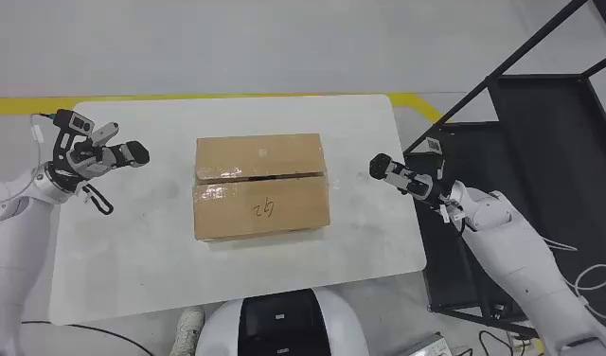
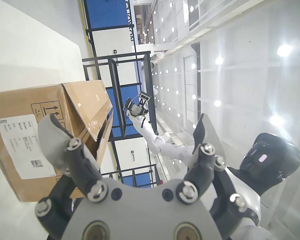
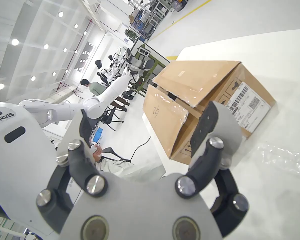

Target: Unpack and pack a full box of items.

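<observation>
A brown cardboard box (image 1: 261,186) sits in the middle of the white table (image 1: 142,261). Its two top flaps are folded down with a narrow gap between them, and white labels are stuck on its ends. My left gripper (image 1: 131,153) hovers to the left of the box (image 2: 27,131), apart from it, open and empty (image 2: 125,131). My right gripper (image 1: 381,167) hovers to the right of the box (image 3: 202,96), also apart from it, open with nothing between its fingers (image 3: 150,123).
A black metal rack (image 1: 530,129) stands just off the table's right edge. A yellow floor line (image 1: 417,100) runs behind the table. A patch of clear plastic film (image 3: 282,156) lies on the table near my right gripper. Bare table surrounds the box.
</observation>
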Robot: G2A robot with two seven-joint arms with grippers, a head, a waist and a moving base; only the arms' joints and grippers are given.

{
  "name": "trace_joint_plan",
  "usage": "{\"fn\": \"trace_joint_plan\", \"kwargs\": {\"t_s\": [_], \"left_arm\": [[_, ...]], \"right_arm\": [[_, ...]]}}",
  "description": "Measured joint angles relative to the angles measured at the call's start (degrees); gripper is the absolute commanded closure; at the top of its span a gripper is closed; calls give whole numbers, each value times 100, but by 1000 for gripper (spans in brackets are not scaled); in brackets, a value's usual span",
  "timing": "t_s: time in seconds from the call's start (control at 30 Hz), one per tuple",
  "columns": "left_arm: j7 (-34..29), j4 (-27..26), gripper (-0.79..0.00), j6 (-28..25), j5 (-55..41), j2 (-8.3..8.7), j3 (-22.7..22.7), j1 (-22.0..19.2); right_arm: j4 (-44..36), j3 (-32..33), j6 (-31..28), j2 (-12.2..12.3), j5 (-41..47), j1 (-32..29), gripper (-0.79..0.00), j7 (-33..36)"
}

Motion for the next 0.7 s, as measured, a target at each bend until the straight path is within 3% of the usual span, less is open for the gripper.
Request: {"fn": "trace_joint_plan", "kwargs": {"t_s": [0.27, 0.7], "left_arm": [[63, -72, -785, 35, 87, 3, 11, 36], [-802, -328, -785, 228, 815, 91, 64, 154]], "right_arm": [[-41, -22, 72, -6, -45, -1, -785, -20], [301, -985, 1348, -288, -638, 887, -785, 389]]}}
